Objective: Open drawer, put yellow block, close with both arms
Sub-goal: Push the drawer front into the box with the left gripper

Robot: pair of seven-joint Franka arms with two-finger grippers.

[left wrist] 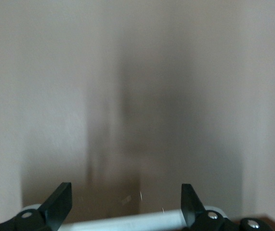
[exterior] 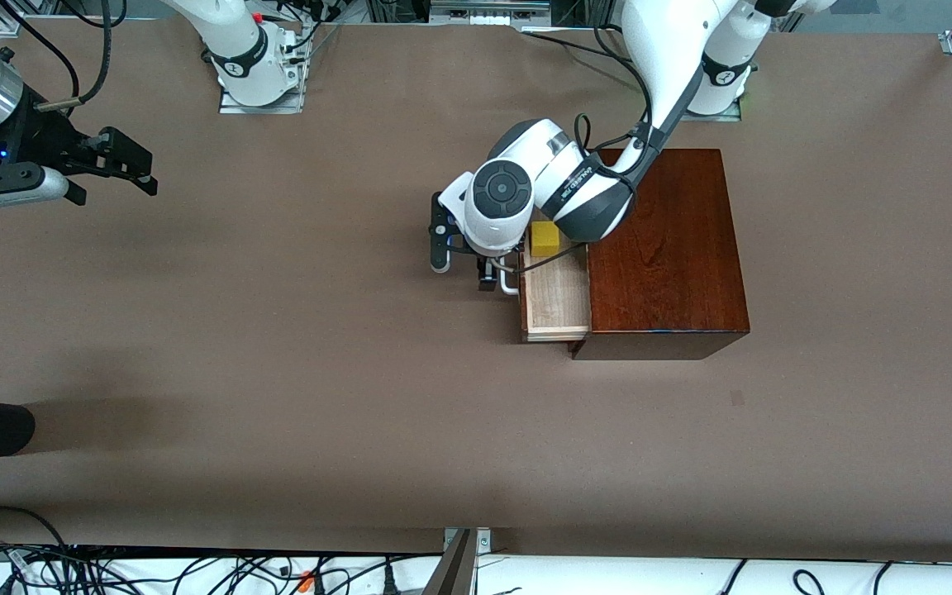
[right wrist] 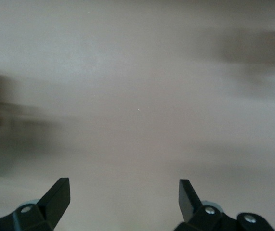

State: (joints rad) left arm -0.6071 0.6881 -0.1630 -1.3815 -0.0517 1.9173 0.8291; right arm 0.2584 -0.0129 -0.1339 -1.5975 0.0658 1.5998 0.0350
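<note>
We log drawer [exterior: 557, 302] out, yellow block [exterior: 545, 238] inside. Left gripper [exterior: 499, 281] jaws released astride handle [left wrist: 127, 222]; right gripper [exterior: 125, 165] released, waiting, nine o'clock. Next: left pushes shut.

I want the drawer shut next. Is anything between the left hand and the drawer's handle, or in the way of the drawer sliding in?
Nothing visible. The left hand, open, straddles the white handle. The block sits inside the open drawer.
</note>
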